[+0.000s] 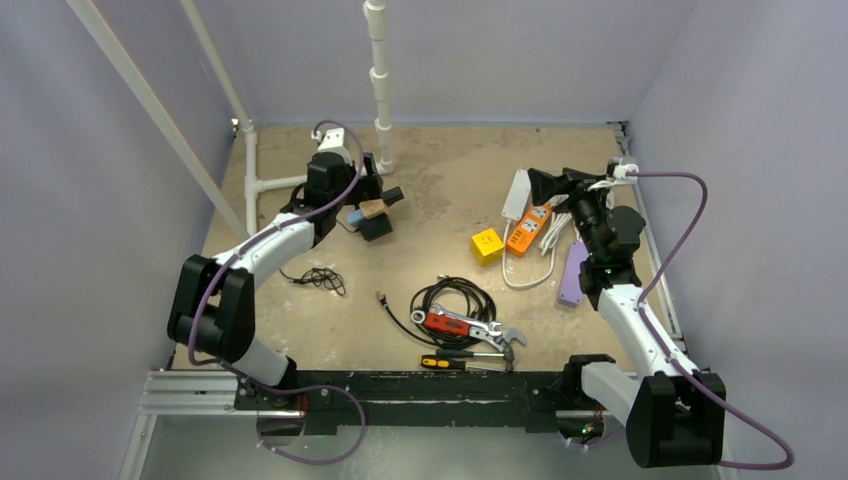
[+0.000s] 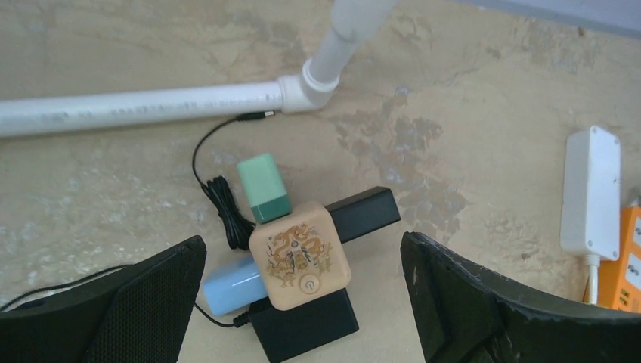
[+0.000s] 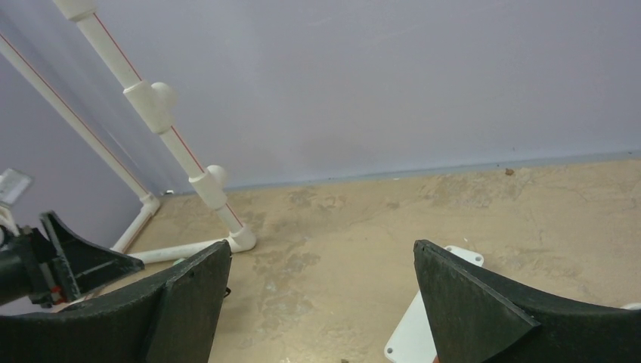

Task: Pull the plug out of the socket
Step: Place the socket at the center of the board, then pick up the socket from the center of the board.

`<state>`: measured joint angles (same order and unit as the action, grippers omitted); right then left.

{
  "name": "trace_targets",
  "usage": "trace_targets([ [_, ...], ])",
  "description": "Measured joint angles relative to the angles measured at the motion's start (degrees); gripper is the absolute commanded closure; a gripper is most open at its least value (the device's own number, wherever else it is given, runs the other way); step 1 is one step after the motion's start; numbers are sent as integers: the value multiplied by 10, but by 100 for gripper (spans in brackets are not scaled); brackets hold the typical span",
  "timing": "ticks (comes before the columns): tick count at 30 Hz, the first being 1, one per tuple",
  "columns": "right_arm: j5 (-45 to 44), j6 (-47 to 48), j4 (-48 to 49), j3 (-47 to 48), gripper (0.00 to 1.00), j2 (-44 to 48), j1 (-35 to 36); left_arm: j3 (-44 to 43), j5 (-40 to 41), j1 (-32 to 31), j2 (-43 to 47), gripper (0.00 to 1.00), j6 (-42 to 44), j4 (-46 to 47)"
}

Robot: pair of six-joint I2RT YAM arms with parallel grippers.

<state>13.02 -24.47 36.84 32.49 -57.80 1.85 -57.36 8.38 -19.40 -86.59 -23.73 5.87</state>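
The socket is a tan cube with a dragon print [image 2: 300, 257], lying on the table at the back left [image 1: 372, 209]. Several plugs sit in its sides: a green one [image 2: 263, 187], a light blue one [image 2: 233, 283], a black adapter at the right [image 2: 363, 214] and a black adapter with a thin cable at the bottom [image 2: 302, 325]. My left gripper [image 2: 302, 240] is open and hovers right above the cube, fingers either side, touching nothing. My right gripper [image 3: 322, 246] is open and empty, raised over the white power strip [image 3: 423, 325] at the back right [image 1: 550, 185].
A white PVC pipe frame [image 1: 380, 80] stands just behind the cube. A white strip [image 1: 516, 194], an orange strip [image 1: 528, 230], a yellow block [image 1: 487, 244] and a purple object [image 1: 572, 272] lie at the right. A cable coil [image 1: 455, 298], wrench [image 1: 465, 325] and screwdriver [image 1: 450, 362] lie near the front.
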Motion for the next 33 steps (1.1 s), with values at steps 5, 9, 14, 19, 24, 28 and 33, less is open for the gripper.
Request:
trace_targets([
  [5, 0, 0, 0, 0, 8, -3, 0, 0, -35, 2, -51, 1, -25, 0],
  [9, 0, 0, 0, 0, 10, -14, 0, 0, -47, 3, -71, 3, -29, 2],
  [14, 0, 0, 0, 0, 13, -25, 0, 0, -50, 3, -89, 4, -29, 6],
  [19, 0, 0, 0, 0, 15, -32, 0, 0, -49, 3, -110, 7, -29, 5],
  [24, 0, 0, 0, 0, 17, -36, 0, 0, -49, 3, -128, 22, -31, 6],
  [28, 0, 0, 0, 0, 17, -38, 0, 0, -54, 10, -131, 25, -39, 14],
  [33, 0, 0, 1, 0, 17, -38, 0, -2, -69, 28, -138, 21, -51, 31],
])
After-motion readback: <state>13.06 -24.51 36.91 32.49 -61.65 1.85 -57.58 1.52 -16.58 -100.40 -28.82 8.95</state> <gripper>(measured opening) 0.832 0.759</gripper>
